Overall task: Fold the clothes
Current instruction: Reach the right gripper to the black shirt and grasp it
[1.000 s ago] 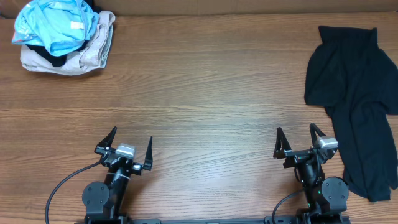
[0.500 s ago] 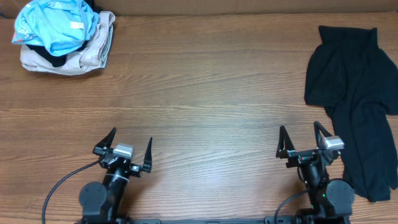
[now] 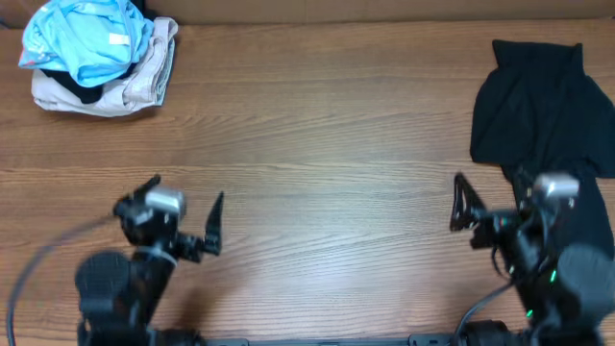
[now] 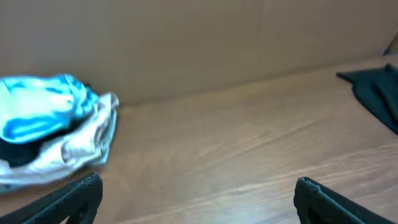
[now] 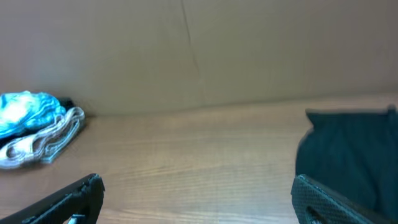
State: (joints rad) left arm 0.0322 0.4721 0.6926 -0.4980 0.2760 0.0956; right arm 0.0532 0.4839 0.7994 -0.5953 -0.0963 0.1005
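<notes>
Near the front edge of the tabletop (image 3: pixel 317 144), the left gripper (image 3: pixel 184 202) is spread wide with nothing between its fingers and bare wood beneath it. Well across on the other side, the right gripper (image 3: pixel 492 200) is likewise spread wide and holds nothing. Its outer finger lies over the lower edge of the black garment (image 3: pixel 543 106) as seen from overhead; whether it touches the cloth cannot be told. That garment lies loosely spread along the right side of the tabletop, running from the far right corner down towards the front, partly behind the right arm. At the far left corner, well apart from both grippers, sits a heap of clothes: a crumpled light blue garment (image 3: pixel 86 38) on top of a beige garment (image 3: pixel 144 85), with a bit of dark fabric showing between them.
</notes>
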